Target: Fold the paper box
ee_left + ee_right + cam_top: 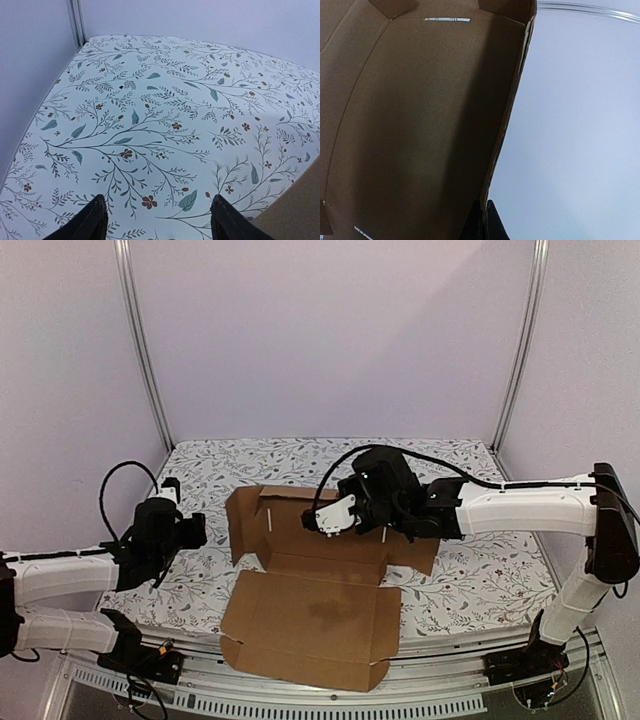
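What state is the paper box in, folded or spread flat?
Mostly spread: the paper box has its big near panel lying flat on the table in the top view; a far panel's edge is pinched between the right fingers.

The worktop (470,570) is covered in a pale cloth (150,100) printed with grey-green leafy sprigs and small brown flowers. Directly on it lies the paper box (310,615), plain brown cardboard, partly unfolded. Its largest flat panel spreads from the centre towards 6 o'clock, reaching the near edge. Another panel runs on towards 12 o'clock, with a flap angled up at about 10 o'clock. Printed cloth shows around it at 9, 12 and 3 o'clock.
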